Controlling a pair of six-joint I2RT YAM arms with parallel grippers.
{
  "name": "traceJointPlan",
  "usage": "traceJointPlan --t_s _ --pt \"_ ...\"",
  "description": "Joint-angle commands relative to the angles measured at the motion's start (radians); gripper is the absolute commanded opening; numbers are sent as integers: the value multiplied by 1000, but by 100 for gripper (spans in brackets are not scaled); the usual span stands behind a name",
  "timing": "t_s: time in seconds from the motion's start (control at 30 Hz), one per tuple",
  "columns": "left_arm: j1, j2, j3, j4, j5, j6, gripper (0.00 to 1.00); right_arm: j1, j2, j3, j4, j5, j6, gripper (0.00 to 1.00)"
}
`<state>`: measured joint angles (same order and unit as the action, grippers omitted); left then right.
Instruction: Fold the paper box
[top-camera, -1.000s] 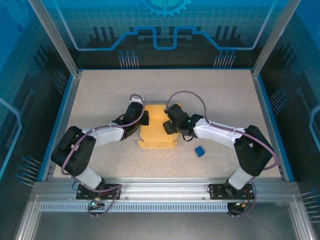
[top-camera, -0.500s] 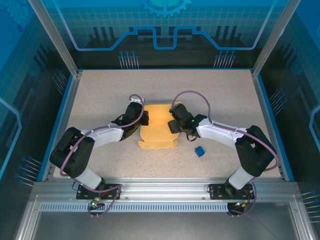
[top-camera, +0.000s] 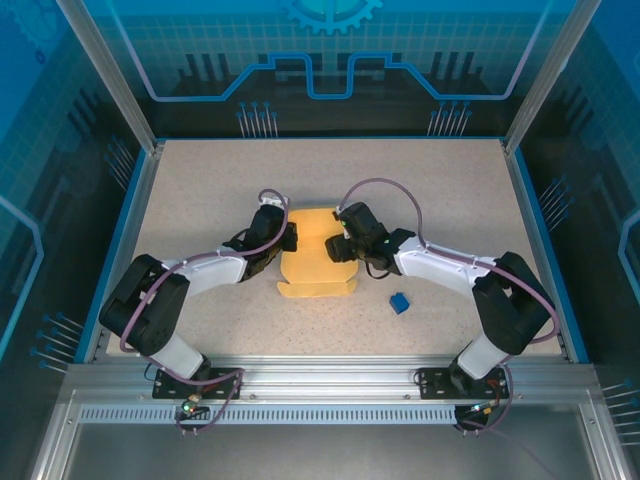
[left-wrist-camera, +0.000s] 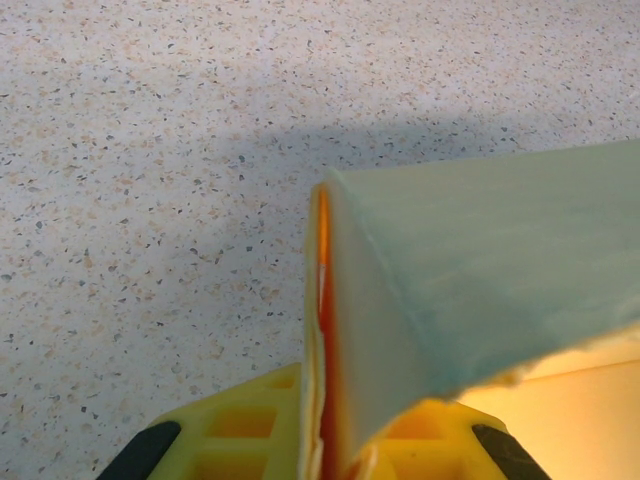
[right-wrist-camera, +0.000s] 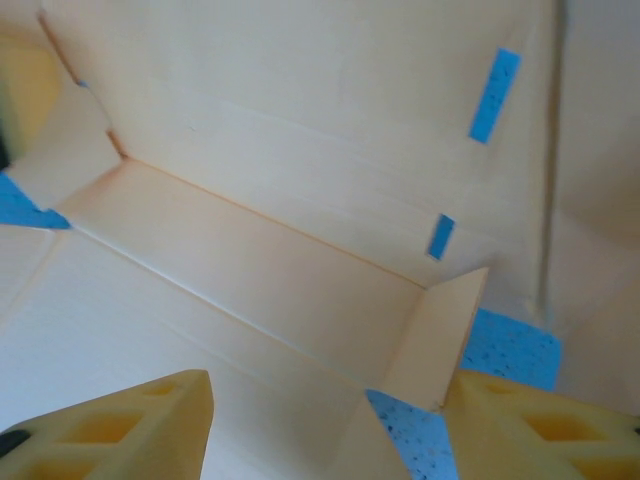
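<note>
The pale yellow paper box (top-camera: 312, 272) lies part-folded mid-table between both arms. My left gripper (top-camera: 287, 238) is at its left side; in the left wrist view the gripper (left-wrist-camera: 325, 452) is shut on an upright wall of the paper box (left-wrist-camera: 480, 270), whose edge sticks up between the yellow fingers. My right gripper (top-camera: 340, 246) hovers over the box's right side. Seen from the right wrist, the gripper (right-wrist-camera: 330, 440) stands open above the box's inner panels (right-wrist-camera: 280, 260), with a small raised tab (right-wrist-camera: 440, 335) just inside its right finger (right-wrist-camera: 545, 430).
A tiny blue cube (top-camera: 400, 302) sits on the speckled table (top-camera: 440, 190) to the right of the box, near the right forearm. Blue frame rails (top-camera: 122, 240) border the table's sides.
My right gripper has shifted a little toward the far side over the box, uncovering more of its top panel. The left gripper has kept its hold and place.
</note>
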<state>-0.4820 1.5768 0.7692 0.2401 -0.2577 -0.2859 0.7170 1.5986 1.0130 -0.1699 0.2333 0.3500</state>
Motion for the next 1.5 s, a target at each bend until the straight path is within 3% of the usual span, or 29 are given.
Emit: traceJointPlan --t_s 0.0,0.63,1.47 --pt "-8 -31 -9 5 1 15 14 -1 -24 -11 71 -60 -4 62" --pt "-11 -24 -13 7 -4 17 14 15 50 5 99 -137 -6 56" --pt "-9 -19 -13 7 -16 27 14 -28 -310 15 -230 -181 -287 60"
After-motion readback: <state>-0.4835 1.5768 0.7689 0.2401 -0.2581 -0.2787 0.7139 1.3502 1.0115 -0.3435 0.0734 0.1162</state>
